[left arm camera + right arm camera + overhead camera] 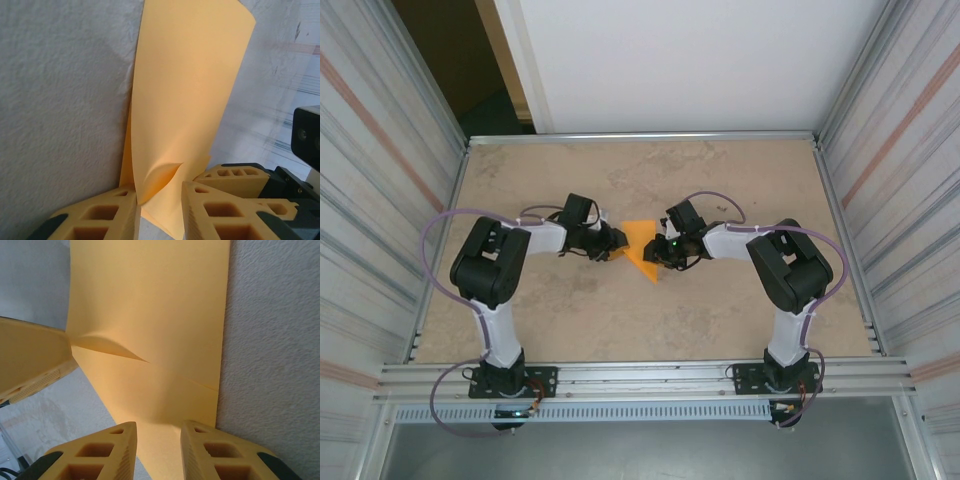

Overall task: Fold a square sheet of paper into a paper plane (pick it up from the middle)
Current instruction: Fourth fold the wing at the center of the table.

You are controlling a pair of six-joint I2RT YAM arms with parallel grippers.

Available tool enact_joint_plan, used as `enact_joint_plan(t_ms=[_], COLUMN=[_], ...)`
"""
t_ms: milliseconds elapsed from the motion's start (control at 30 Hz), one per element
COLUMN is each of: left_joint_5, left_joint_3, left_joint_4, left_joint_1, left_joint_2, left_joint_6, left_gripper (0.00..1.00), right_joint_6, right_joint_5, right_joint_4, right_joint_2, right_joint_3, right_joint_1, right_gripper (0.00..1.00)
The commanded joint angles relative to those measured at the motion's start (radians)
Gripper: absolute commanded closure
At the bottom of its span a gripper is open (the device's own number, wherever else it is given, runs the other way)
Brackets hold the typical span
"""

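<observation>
Above the desk my left gripper stands part open around the square sheet of paper for creasing; my right gripper straddles it, grip unclear.

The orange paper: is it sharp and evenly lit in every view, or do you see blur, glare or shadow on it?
Top external: the square sheet of paper is small, evenly lit, without glare. Left wrist: sharp, with shade inside the pucker near the bottom. Right wrist: sharp, a dark shadow under the crease, dimmer toward the bottom.
</observation>
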State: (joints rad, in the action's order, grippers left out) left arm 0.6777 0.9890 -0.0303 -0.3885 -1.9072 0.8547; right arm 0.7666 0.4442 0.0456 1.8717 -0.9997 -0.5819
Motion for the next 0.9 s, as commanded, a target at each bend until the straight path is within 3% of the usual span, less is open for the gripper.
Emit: enact_joint_plan(t_ms=[0, 333, 867], left_joint_5=[0.059, 0.133, 0.125], left_joint_3=[0.036, 0.089, 0.135], left_joint_4=[-0.012, 0.029, 0.102], left_joint_1=[-0.009, -0.009, -0.009], left_joint_2=[-0.019, -0.07, -0.076], left_joint_6=[0.002, -0.047, -0.085], left_gripper=[0.71, 0.72, 0.81], right_joint_6=[-0.029, -0.064, -0.114], right_joint_5=[-0.016, -0.019, -0.051], right_joint_4=[0.037, 0.031, 0.049], right_joint_2=[0.027, 0.011, -0.046], right_joint_3=[-0.015, -0.019, -0.027], right_joint_1=[0.007, 0.014, 0.019], right_gripper=[0.71, 0.7, 0.66])
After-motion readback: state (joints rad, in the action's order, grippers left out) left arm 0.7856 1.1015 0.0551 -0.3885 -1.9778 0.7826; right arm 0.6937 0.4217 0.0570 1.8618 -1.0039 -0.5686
